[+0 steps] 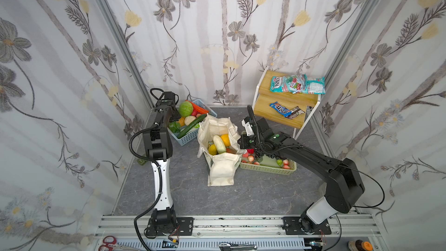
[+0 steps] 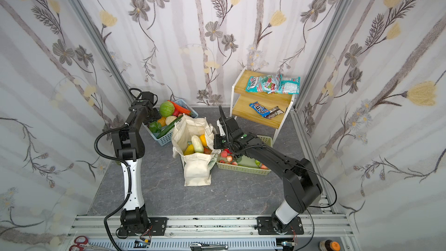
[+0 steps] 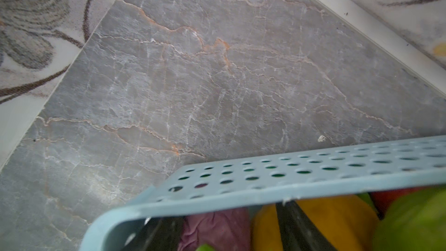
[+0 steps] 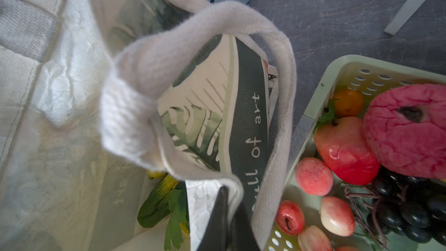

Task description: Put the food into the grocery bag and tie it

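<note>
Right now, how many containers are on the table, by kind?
plastic baskets: 2, the blue basket and the pale green basket
canvas tote bag: 1
wooden shelf, two tiers: 1
total: 4

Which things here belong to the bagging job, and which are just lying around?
Job: grocery bag; orange, yellow fruit and pale vegetable inside it; blue basket, pale green basket.
Lying about: teal sweet packets, blue chocolate packet, scissors.
</note>
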{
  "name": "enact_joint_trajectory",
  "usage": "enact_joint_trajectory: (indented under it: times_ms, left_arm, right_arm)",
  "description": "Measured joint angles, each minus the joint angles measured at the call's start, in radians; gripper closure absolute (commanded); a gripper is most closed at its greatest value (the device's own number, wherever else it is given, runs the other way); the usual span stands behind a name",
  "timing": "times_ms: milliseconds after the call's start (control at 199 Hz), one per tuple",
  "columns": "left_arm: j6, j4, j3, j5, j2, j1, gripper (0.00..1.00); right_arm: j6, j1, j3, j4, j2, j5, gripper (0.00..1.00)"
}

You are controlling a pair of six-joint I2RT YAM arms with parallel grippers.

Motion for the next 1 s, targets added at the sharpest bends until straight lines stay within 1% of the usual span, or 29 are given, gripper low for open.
enact_joint_trajectory:
  times_ms: [85, 311, 421, 512, 777, 813, 923, 1003]
  left_arm:
    - [0.0, -0.018, 0.018, 0.023, 0.005, 0.0, 0.3]
    - [0.024, -0.138, 0.126, 0.086, 0.032, 0.0, 0.3]
    - [0.027, -0.17, 0.147, 0.09, 0.044, 0.0, 0.28]
    - [0.027, -0.19, 0.181, 0.089, 0.082, 0.001, 0.28]
    - [0.018, -0.188, 0.21, 0.101, 0.124, 0.001, 0.28]
    - [0.013, -0.186, 0.212, 0.105, 0.127, 0.001, 0.3]
    - [-0.009, -0.178, 0.209, 0.13, 0.142, 0.003, 0.4]
    - [-0.019, -0.186, 0.196, 0.127, 0.151, 0.004, 0.5]
  right_arm:
    - [0.0, 0.0, 0.002, 0.0, 0.003, 0.0, 1.0]
    - [0.0, 0.0, 0.01, -0.007, 0.012, -0.004, 1.0]
    - [0.0, 0.0, 0.013, -0.008, 0.02, -0.018, 1.0]
    - [0.0, 0.0, 0.014, -0.008, 0.023, -0.018, 1.0]
    - [0.0, 0.0, 0.013, -0.008, 0.023, -0.018, 1.0]
    - [0.0, 0.0, 0.012, -0.008, 0.023, -0.018, 1.0]
    - [0.0, 0.0, 0.011, -0.008, 0.023, -0.018, 1.0]
    - [0.0, 0.001, 0.011, -0.008, 0.023, -0.018, 1.0]
